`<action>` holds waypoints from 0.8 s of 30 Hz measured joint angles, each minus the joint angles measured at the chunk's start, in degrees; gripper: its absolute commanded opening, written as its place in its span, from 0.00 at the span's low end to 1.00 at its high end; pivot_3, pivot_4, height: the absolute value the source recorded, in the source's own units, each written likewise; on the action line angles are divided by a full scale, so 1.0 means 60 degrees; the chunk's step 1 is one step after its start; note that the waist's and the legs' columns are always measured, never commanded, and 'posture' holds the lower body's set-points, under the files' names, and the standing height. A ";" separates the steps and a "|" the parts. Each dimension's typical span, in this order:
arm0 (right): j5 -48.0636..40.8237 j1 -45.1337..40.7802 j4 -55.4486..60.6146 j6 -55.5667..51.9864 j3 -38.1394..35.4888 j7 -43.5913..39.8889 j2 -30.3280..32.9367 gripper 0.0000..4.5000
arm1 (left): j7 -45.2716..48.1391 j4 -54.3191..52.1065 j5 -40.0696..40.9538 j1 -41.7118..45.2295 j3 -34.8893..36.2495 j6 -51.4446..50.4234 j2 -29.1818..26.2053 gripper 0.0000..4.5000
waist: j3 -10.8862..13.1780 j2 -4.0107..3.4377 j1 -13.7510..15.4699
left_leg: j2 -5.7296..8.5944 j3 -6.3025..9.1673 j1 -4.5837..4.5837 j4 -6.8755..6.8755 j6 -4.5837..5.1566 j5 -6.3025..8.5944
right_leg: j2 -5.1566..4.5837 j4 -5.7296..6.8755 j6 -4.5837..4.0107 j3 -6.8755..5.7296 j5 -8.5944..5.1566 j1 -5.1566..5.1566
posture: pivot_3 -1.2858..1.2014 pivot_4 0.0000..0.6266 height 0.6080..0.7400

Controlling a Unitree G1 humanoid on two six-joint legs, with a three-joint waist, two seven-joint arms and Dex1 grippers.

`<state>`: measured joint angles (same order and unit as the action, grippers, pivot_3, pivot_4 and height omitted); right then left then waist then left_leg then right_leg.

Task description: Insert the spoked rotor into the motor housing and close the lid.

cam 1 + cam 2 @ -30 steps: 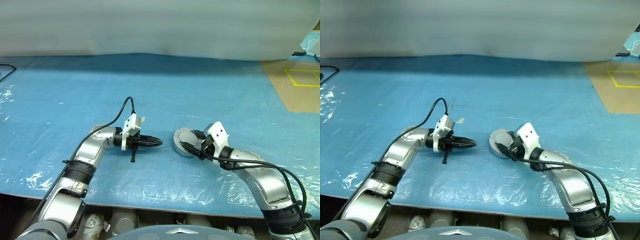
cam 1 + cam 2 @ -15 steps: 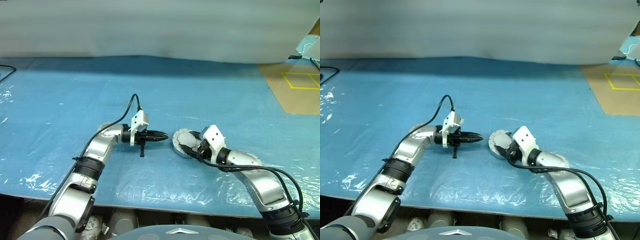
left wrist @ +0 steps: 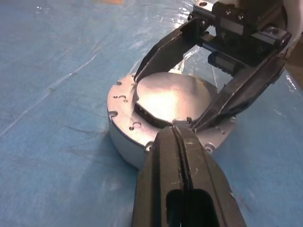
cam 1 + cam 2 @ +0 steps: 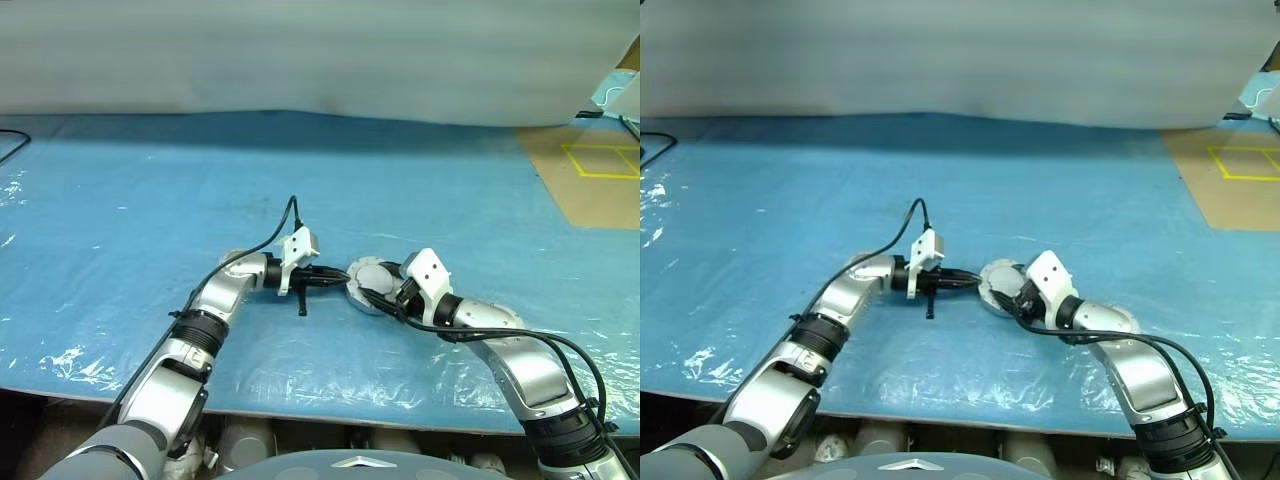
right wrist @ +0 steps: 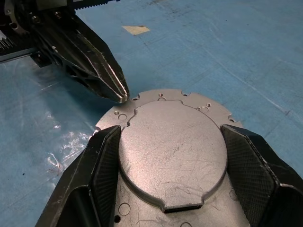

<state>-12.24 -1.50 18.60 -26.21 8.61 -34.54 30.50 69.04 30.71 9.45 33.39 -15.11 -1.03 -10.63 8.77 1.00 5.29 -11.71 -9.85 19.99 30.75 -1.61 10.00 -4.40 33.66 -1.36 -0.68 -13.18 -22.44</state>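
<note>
Table (image 4: 420,170) under a blue plastic sheet fills the head view, and just below and right of the middle of the frame we see the two arms meeting over one round silver assembly. That assembly is the motor housing (image 4: 356,289), a flat silver disc with small holes round its rim, lying on the sheet, and on top of it sits the lid (image 5: 171,146), a smooth grey plate with notched edges, seated flat within the rim. We see no copper windings and no spoked rotor from these angles; the lid covers the housing's top. The right tool (image 5: 172,165) reaches in from the lower right of the head view, and in the right wrist view its two black fingers (image 5: 105,163) stand spread wide, one on each side of the lid, right against its edges, so we call it gripping the lid across its width. The left tool (image 4: 338,281) comes in from the left, pointing rightward and almost level, its fingers pressed shut together with nothing between them. Its closed tip sits at the left rim of the housing; in the left wrist view the tip (image 3: 176,132) lies right at the housing's near edge, though we cannot tell whether it actually touches.
</note>
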 measured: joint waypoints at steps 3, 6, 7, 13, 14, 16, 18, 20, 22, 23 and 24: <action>0.0000 0.0032 0.0001 0.0007 -0.0013 -0.0010 -0.0030 0.66 | -0.0001 0.0048 -0.0135 -0.0003 -0.0054 0.0170 0.0006 0.00 | -0.0009 0.0004 0.0002 | -0.0002 -0.0004 -0.0005 -0.0016 -0.0001 0.0000 | 0.0001 0.0000 0.0000 -0.0005 0.0000 0.0004 | 0.52 0.24 1.00; 0.0001 0.0072 0.0012 0.0022 -0.0012 -0.0008 -0.0029 0.66 | 0.0001 0.0052 -0.0236 -0.0023 -0.0102 0.0294 -0.0002 0.00 | -0.0019 0.0011 0.0005 | -0.0001 -0.0003 -0.0006 -0.0019 -0.0001 0.0000 | 0.0001 -0.0002 0.0000 -0.0005 0.0000 0.0008 | 0.52 0.24 1.00; 0.0003 0.0076 0.0013 0.0023 -0.0013 -0.0007 -0.0028 0.66 | -0.0001 0.0055 -0.0270 -0.0024 -0.0117 0.0344 -0.0005 0.00 | -0.0021 0.0015 0.0007 | -0.0001 -0.0001 -0.0006 -0.0019 -0.0001 0.0000 | 0.0000 -0.0004 0.0000 -0.0005 0.0000 0.0007 | 0.52 0.24 1.00; -0.0044 0.0229 0.0034 0.0095 -0.0241 0.0025 -0.0146 0.99 | 0.0118 0.0443 -0.0317 0.0161 -0.0175 0.0771 0.0008 0.00 | -0.0026 0.0021 0.0033 | 0.0005 0.0003 -0.0001 -0.0045 0.0000 0.0001 | -0.0001 -0.0039 0.0001 -0.0005 0.0000 0.0006 | 0.52 0.24 1.00; -0.0066 0.0244 0.0045 0.0092 -0.0288 0.0015 -0.0147 0.99 | 0.0123 0.0571 -0.0319 0.0256 -0.0175 0.0846 0.0015 0.00 | -0.0026 0.0021 0.0035 | 0.0007 0.0003 0.0003 -0.0052 0.0000 0.0001 | -0.0001 -0.0047 0.0001 -0.0005 0.0000 0.0004 | 0.52 0.24 1.00; -0.0086 0.0247 0.0106 0.0016 -0.0335 0.0025 -0.0156 0.99 | 0.0125 0.0736 -0.0319 0.0338 -0.0175 0.0932 0.0046 0.00 | -0.0026 0.0021 0.0036 | 0.0009 0.0001 0.0007 -0.0056 -0.0001 0.0000 | -0.0001 -0.0049 0.0001 -0.0005 0.0001 0.0003 | 0.52 0.24 1.00; -0.0199 0.0241 0.0230 -0.0156 -0.0432 0.0013 -0.0207 0.99 | 0.0136 0.0838 -0.0318 0.0382 -0.0170 0.0999 0.0099 0.00 | -0.0026 0.0021 0.0040 | 0.0009 -0.0004 0.0012 -0.0067 -0.0001 0.0000 | 0.0000 -0.0049 0.0000 -0.0009 0.0003 -0.0001 | 0.52 0.24 1.00; -0.0424 0.0212 0.0344 -0.0295 -0.0583 -0.0039 -0.0298 0.99 | 0.0141 0.0908 -0.0319 0.0404 -0.0170 0.1049 0.0126 0.00 | -0.0023 0.0015 0.0053 | 0.0007 -0.0019 0.0022 -0.0076 -0.0002 0.0000 | 0.0000 -0.0048 -0.0022 -0.0017 0.0015 -0.0009 | 0.52 0.24 1.00; -0.0653 0.0226 0.0465 -0.0444 -0.0696 -0.0073 -0.0352 0.99 | 0.0162 0.0971 -0.0320 0.0439 -0.0160 0.1122 0.0129 0.00 | -0.0020 0.0012 0.0050 | 0.0007 -0.0023 0.0043 -0.0082 -0.0003 0.0000 | 0.0001 -0.0049 -0.0055 -0.0020 0.0033 -0.0029 | 0.52 0.24 1.00; -0.0717 0.0223 0.0504 -0.0479 -0.0747 -0.0071 -0.0372 0.99 | 0.0177 0.0990 -0.0320 0.0456 -0.0162 0.1138 0.0130 0.00 | -0.0019 0.0008 0.0051 | 0.0008 -0.0024 0.0054 -0.0082 -0.0004 0.0000 | 0.0001 -0.0049 -0.0058 -0.0021 0.0035 -0.0037 | 0.52 0.24 1.00; -0.0792 0.0217 0.0574 -0.0508 -0.0808 -0.0067 -0.0401 0.99 | 0.0198 0.1037 -0.0320 0.0477 -0.0161 0.1151 0.0135 0.00 | -0.0014 0.0001 0.0053 | 0.0009 -0.0026 0.0067 -0.0082 -0.0004 -0.0001 | 0.0000 -0.0049 -0.0060 -0.0022 0.0037 -0.0049 | 0.52 0.24 1.00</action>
<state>-16.99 -0.20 22.04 -29.26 3.76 -34.94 28.10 70.23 36.93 7.53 36.25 -16.08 5.88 -9.82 8.68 1.01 5.61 -11.65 -10.01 20.39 30.26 -1.63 10.00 -4.40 33.37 -1.71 -0.81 -12.96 -22.73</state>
